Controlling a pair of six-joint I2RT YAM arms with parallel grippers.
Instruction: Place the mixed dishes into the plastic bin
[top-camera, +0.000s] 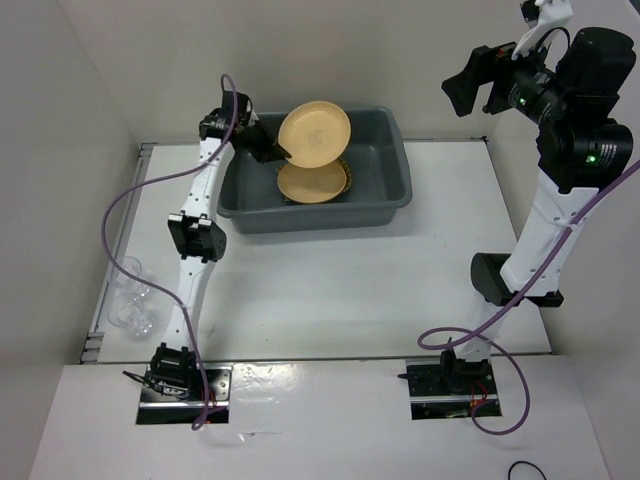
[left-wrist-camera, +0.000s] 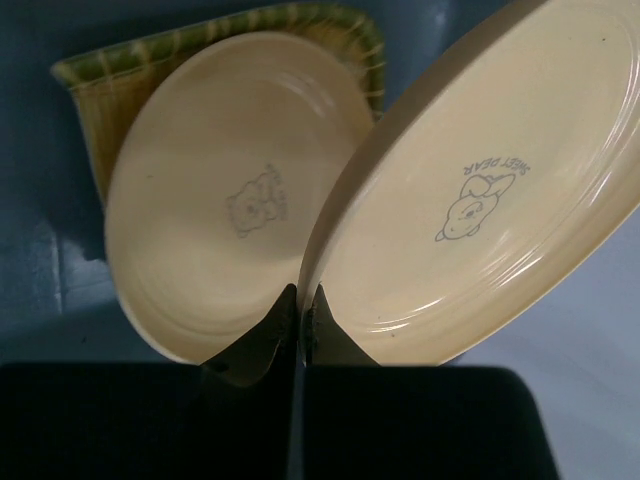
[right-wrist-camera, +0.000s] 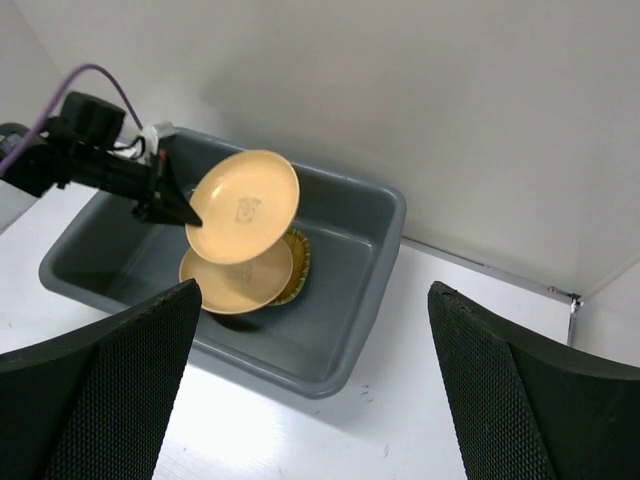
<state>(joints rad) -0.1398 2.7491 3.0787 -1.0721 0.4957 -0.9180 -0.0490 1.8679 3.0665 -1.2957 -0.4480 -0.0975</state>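
The dark grey plastic bin (top-camera: 385, 165) stands at the back of the table. Inside it a pale-orange plate (top-camera: 312, 182) lies on the woven bamboo tray (top-camera: 347, 180). My left gripper (top-camera: 281, 152) is shut on the rim of a second pale-orange plate (top-camera: 315, 133), held tilted above the bin over the first. The left wrist view shows the held plate (left-wrist-camera: 490, 200), the lower plate (left-wrist-camera: 225, 190), the tray (left-wrist-camera: 220, 40), and the gripper (left-wrist-camera: 302, 300) pinching the rim. My right gripper (top-camera: 478, 85) is raised high at the right, open and empty. Clear cups (top-camera: 135, 300) sit at the table's left edge.
White walls enclose the table on the left and back. The left arm's purple cable (top-camera: 130, 195) loops over the left side. The right wrist view looks down on the bin (right-wrist-camera: 350, 330) and the bare white table (right-wrist-camera: 420, 420) in front of it.
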